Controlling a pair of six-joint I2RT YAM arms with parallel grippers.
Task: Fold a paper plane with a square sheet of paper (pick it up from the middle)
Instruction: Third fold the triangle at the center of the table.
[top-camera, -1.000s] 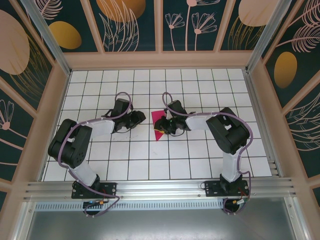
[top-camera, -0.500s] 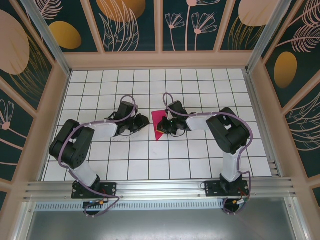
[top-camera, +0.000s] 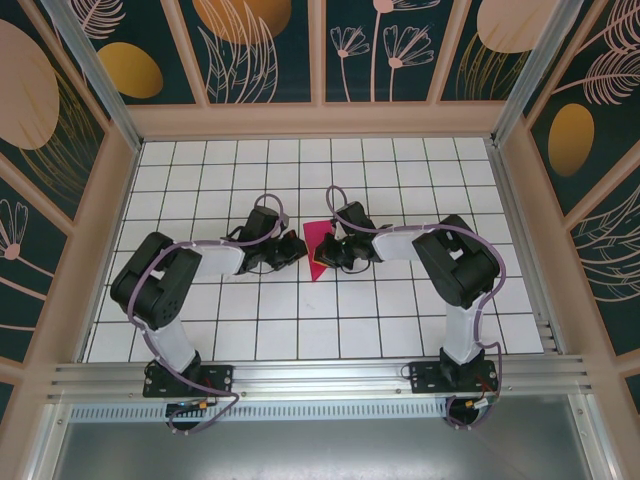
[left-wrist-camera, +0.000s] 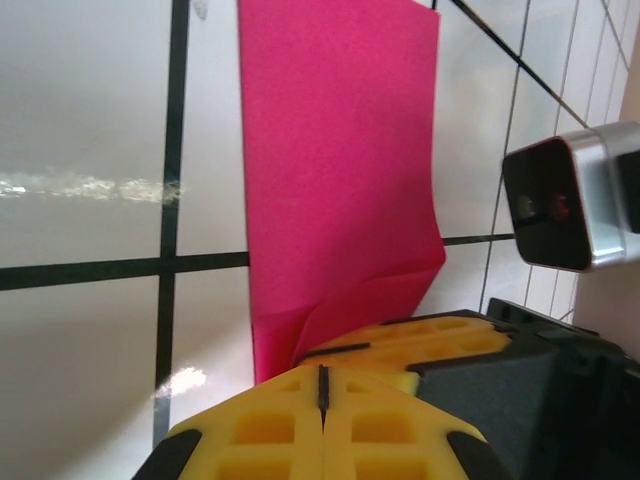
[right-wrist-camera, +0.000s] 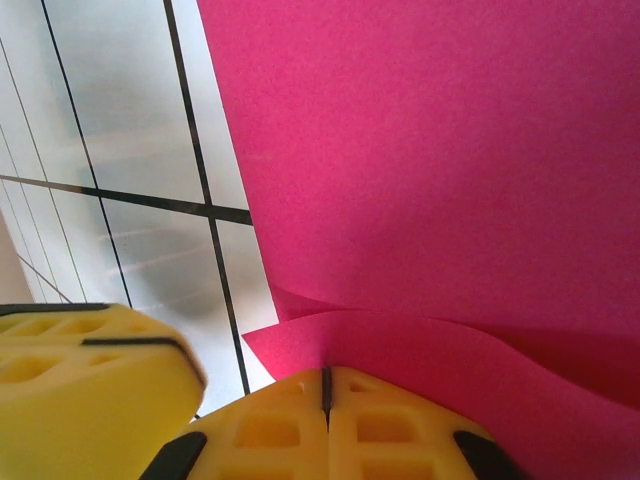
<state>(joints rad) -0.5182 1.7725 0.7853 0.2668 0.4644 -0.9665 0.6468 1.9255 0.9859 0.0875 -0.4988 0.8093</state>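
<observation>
The square sheet of paper (top-camera: 320, 237) is magenta-pink and lies partly folded on the white grid floor between my two grippers. In the left wrist view the paper (left-wrist-camera: 340, 150) stretches away from my left gripper (left-wrist-camera: 322, 372), whose yellow fingers are shut with their tips at the paper's near edge. I cannot tell whether that edge is pinched. In the right wrist view a curled flap of the paper (right-wrist-camera: 430, 150) rises from the tips of my right gripper (right-wrist-camera: 325, 378), which is shut on it. From above, the left gripper (top-camera: 300, 246) and right gripper (top-camera: 327, 253) nearly meet.
The right arm's fingers (left-wrist-camera: 430, 335) and its wrist camera (left-wrist-camera: 565, 205) sit close beside my left fingertips. A left finger (right-wrist-camera: 90, 370) shows at the lower left of the right wrist view. Wooden walls (top-camera: 320, 120) ring the tiled floor.
The left gripper moved right to the paper's edge and shut. The right gripper shut too. More of the pink sheet now shows above the right gripper.
</observation>
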